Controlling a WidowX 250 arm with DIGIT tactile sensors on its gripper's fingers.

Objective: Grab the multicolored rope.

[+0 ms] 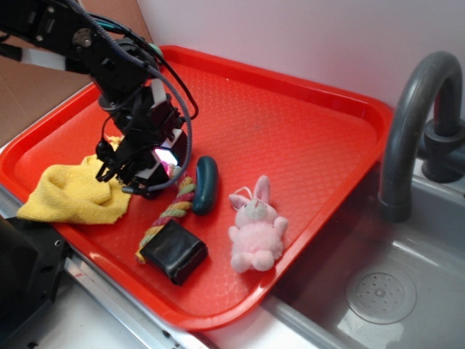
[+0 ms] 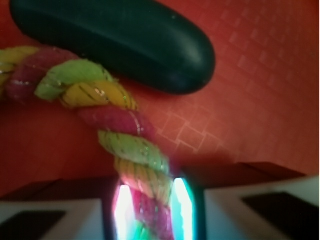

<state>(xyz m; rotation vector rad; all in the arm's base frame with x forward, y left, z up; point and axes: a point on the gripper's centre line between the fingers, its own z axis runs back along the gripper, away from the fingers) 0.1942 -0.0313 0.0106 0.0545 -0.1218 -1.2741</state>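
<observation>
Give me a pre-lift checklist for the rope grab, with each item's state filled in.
1. The multicolored rope sits between the fingers of the end effector: ok, the wrist view shows it running straight between them.
2. Fingers clamped firmly on the rope: ok, they have closed on it from both sides and stopped against it.
3. The dark green oblong object is outside the grip: ok, it lies beside the rope, beyond the fingers.
4. The yellow cloth is not caught: ok, only the rope is between the fingers in the wrist view.
5. The rope's far end is free: not ok, the black block seems to rest against or on it.
</observation>
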